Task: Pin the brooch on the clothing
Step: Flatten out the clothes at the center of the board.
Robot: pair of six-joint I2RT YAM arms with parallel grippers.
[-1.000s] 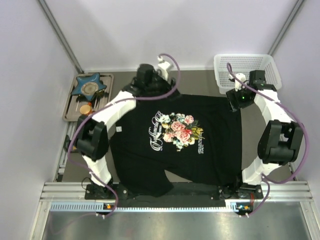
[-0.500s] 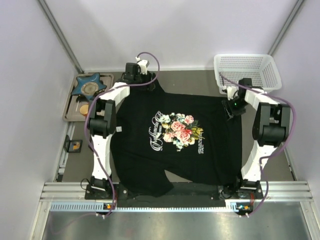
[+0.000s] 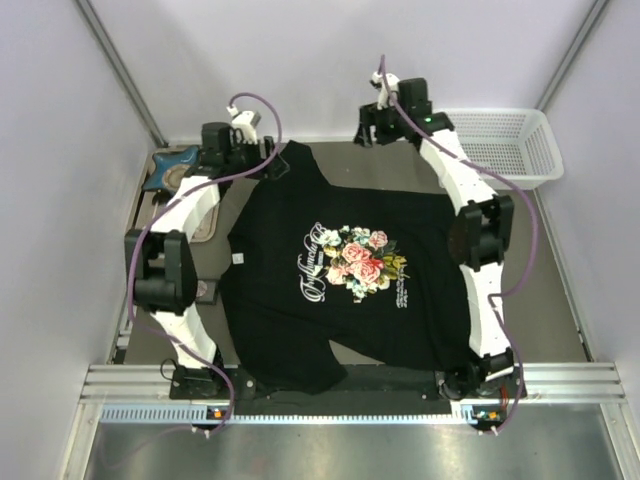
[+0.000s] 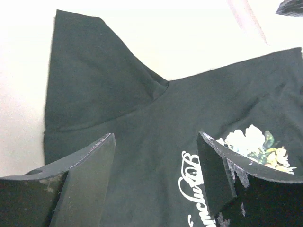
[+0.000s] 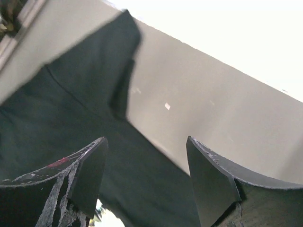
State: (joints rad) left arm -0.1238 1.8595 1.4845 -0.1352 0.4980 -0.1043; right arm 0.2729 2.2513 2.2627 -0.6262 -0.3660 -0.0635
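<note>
Shirt [image 3: 330, 310] spread on the surface [image 3: 560, 295]; my left tool [image 4: 156, 142] and right tool [image 5: 147, 142] hang released near its far edge

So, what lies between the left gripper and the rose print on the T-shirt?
Only plain black fabric of the T-shirt: nothing rests on it between the left gripper and the rose print. The top view shows this.

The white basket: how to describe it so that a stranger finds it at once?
Start from the black T-shirt spread over the middle of the table. Go past its far right corner to the table's far right corner. There stands the basket, the only white, open-topped container with lattice walls.
</note>
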